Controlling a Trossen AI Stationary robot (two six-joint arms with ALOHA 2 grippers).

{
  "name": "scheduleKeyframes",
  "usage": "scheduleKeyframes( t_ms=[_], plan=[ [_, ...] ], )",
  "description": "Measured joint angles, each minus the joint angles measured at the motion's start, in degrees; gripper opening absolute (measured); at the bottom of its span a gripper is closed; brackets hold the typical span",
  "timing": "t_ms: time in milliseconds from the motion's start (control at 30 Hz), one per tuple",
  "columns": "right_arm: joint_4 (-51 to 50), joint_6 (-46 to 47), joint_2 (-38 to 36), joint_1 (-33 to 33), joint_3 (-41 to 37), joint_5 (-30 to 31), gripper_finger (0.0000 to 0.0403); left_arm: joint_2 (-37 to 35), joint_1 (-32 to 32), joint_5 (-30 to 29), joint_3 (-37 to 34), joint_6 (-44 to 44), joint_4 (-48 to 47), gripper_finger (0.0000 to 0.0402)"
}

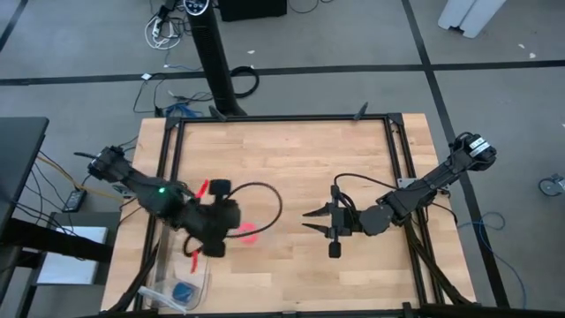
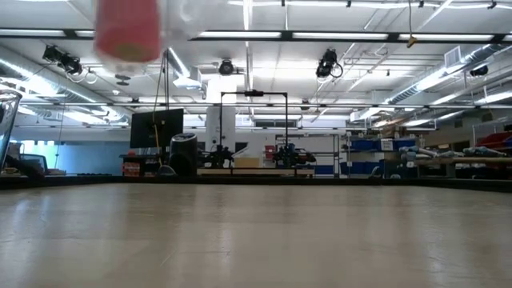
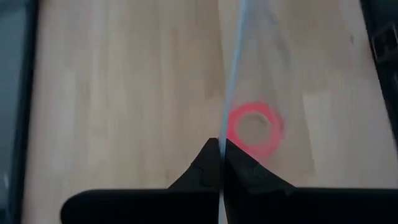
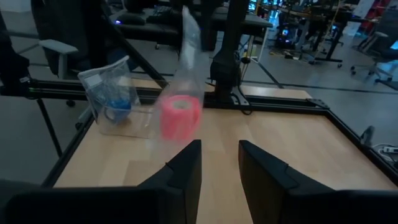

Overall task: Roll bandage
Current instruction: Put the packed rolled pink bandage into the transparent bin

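Left wrist view looks straight down past the left gripper (image 3: 221, 152), whose dark fingers (image 3: 202, 168) are pressed together on the edge of a thin clear plastic bag (image 3: 239, 56) that runs away from them as a narrow pale streak. Below hangs the bandage (image 3: 254, 127), a compact pink-red roll seen end-on as a ring with a pale open core, so its axis points straight at the camera and down toward the desk (image 3: 124, 93). From the right wrist view, the right gripper (image 4: 219, 163) shows its two fingers parted with bare wood between them and nothing held; beyond them the bandage (image 4: 180, 117) hangs blurred inside the clear bag (image 4: 186, 43), its flat end facing up and its axis upright. Farther off, near the desk's left edge, a second clear bag (image 4: 109, 93) stands with a small blue object (image 4: 119, 102) inside. High view places the left gripper (image 1: 216, 234) by the front-left part of the desk (image 1: 291, 150) and the right gripper (image 1: 311, 221) right of centre, well apart. Low view shows only the roll (image 2: 128, 30) up in the air.
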Motion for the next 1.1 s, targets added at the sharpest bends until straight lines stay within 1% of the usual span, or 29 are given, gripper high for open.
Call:
scheduleKeyframes(
  t_ms=[167,333,500,633,700,833,933,1100],
  plan=[
    [-0.17,-0.25,0.00,-0.20,0.00,0.04,0.0105,0.00,-4.57,1.67,1.96,-14.60,-11.95,0.0002],
    [-0.46,-0.43,0.00,-0.72,-0.02,-0.03,0.0106,0.07,-10.16,3.92,1.94,-25.96,-16.42,0.0002],
    [-0.58,-0.42,0.00,-1.44,-0.02,-1.63,0.0105,0.07,-15.61,8.20,1.94,-34.17,-17.03,0.0002],
    [-0.63,-0.41,0.00,-1.49,-0.02,-1.84,0.0105,0.07,-20.24,14.04,1.94,-37.55,-17.03,0.0002],
    [-0.80,-0.39,0.00,-1.49,-0.02,-1.86,0.0105,0.09,-22.45,16.02,1.94,-40.02,-17.05,0.0002],
    [-0.79,-0.39,0.00,-1.49,-0.02,-1.88,0.0106,0.36,-26.70,16.79,1.90,-47.24,-17.07,0.0002],
    [-0.79,-0.36,0.00,-1.49,-0.02,-1.90,0.0106,1.20,-29.42,16.96,1.60,-50.28,-17.03,0.0002],
    [-0.82,0.88,0.00,-1.49,-0.02,-1.90,0.0107,1.42,-32.07,22.75,-2.55,-53.60,-17.13,0.0002]
  ],
)
